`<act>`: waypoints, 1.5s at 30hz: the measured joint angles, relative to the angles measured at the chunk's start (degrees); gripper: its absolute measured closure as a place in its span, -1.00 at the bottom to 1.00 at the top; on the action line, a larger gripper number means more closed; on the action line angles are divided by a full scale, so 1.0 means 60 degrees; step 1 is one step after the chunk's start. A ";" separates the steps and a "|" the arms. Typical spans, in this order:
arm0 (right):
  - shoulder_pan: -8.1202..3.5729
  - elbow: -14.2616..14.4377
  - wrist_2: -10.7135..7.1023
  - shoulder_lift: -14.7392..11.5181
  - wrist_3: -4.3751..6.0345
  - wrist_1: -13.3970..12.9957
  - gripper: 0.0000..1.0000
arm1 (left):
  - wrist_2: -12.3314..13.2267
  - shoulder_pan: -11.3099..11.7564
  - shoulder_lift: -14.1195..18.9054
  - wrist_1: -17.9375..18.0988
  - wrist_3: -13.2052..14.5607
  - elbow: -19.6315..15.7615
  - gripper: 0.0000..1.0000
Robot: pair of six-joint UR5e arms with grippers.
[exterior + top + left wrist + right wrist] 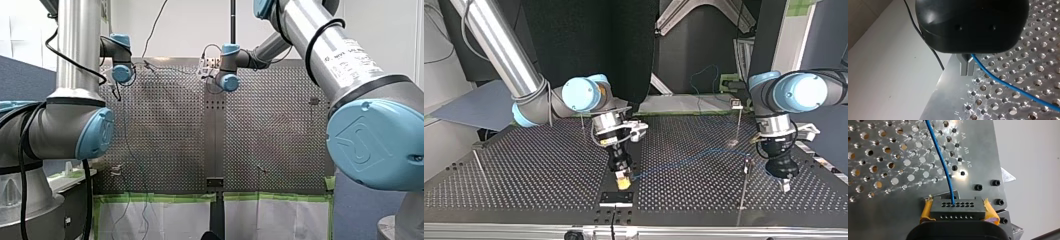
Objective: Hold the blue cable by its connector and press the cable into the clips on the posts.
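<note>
In the right wrist view a black multi-hole connector (958,206) sits between yellow pads (926,210), with my right gripper (958,212) shut on it. The blue cable (944,167) leaves the connector and runs over the perforated plate. In the top view my right gripper (623,181) stands low at the plate's near middle, and the cable (684,161) trails toward a thin post (744,185). My left gripper (966,72) has its metal fingers shut on the blue cable (1008,86) near the plate's edge. In the top view it (785,186) hangs at the right.
More thin posts stand on the perforated plate (524,175): one with a clip on top (737,104) at the far right, one (583,125) behind my right arm, one (480,167) at the left. A black block (616,198) lies at the near edge. A black wire (923,40) hangs beside my left gripper.
</note>
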 joint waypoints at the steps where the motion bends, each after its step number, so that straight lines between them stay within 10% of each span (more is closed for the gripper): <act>1: -0.0002 -0.0020 -0.0002 0.0003 0.0000 0.0003 1.00 | 0.0009 0.0005 0.0000 0.0001 -0.0010 -0.0001 1.00; 9: 0.0004 -0.0093 -0.0021 0.0008 0.0001 0.0061 1.00 | 0.0111 0.0010 0.0000 0.0006 -0.0056 -0.0003 1.00; 11: 0.0009 -0.0094 -0.0023 0.0009 0.0001 0.0093 1.00 | 0.0133 -0.0003 0.0000 -0.0002 -0.0059 -0.0004 0.40; 18: 0.0016 -0.0097 -0.0029 0.0009 0.0001 0.0223 1.00 | 0.0259 -0.0062 0.0000 -0.0107 -0.0036 -0.0005 -0.22; 23: 0.0019 -0.0097 -0.0027 0.0009 0.0001 0.0252 1.00 | 0.0096 -0.0073 0.0000 -0.0361 0.0096 -0.0006 -1.00; 33: 0.0056 -0.0097 -0.0033 0.0009 -0.0017 0.0295 1.00 | -0.0643 -0.0224 0.0068 -0.1223 0.0397 -0.0015 -1.00; 45: 0.0073 -0.0097 -0.0026 0.0014 -0.0054 0.0344 1.00 | -0.0443 -0.0485 0.0854 -0.2235 0.0269 -0.0593 -1.00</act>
